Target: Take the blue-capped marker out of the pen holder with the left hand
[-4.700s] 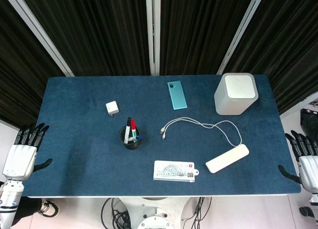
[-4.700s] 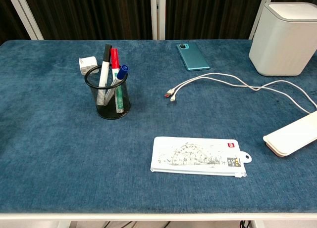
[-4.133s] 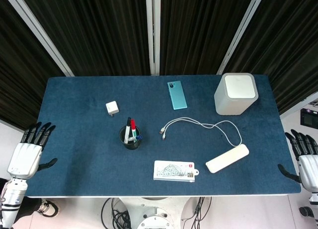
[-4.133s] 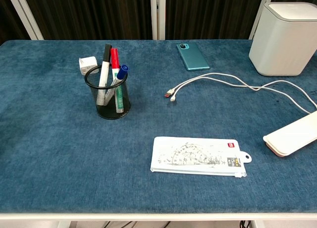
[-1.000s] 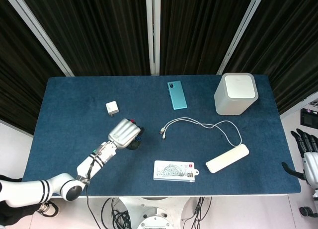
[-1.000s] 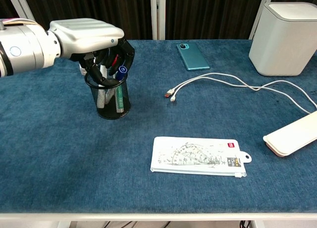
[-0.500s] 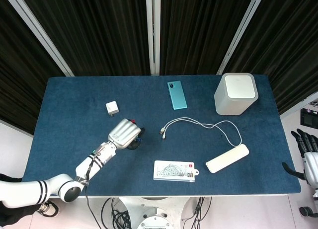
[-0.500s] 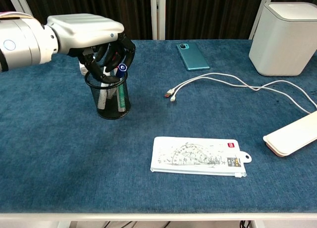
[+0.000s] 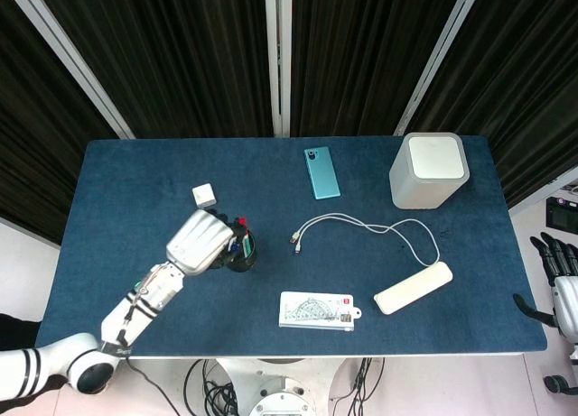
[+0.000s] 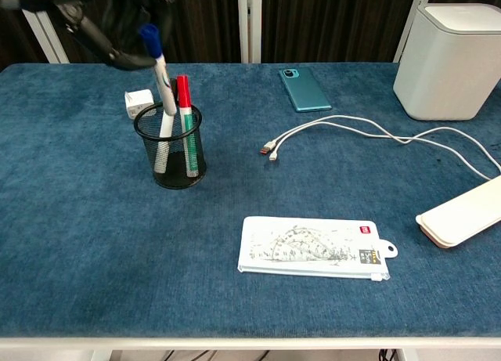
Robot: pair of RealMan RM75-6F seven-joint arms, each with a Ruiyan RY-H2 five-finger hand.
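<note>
The black mesh pen holder (image 10: 172,153) stands on the blue table left of centre, also seen from above (image 9: 242,253). A red-capped marker (image 10: 182,92) and a white-bodied one still stand in it. My left hand (image 10: 102,20) is blurred at the top left of the chest view and holds the blue-capped marker (image 10: 159,75) by its upper end, cap up. The marker's lower end hangs at about rim height. In the head view my left hand (image 9: 197,242) covers the holder's left side. My right hand (image 9: 560,288) hangs open beyond the table's right edge.
A white charger cube (image 10: 139,103) lies just behind the holder. Further right are a teal phone (image 9: 321,173), a white cable (image 9: 361,226), a white box (image 9: 430,169), a white flat case (image 9: 413,287) and a white pouch (image 9: 316,309) near the front edge.
My left hand came in from the table's left edge, closed over the holder, and has now risen up and left, drawing the blue-capped marker up. The right hand stayed put.
</note>
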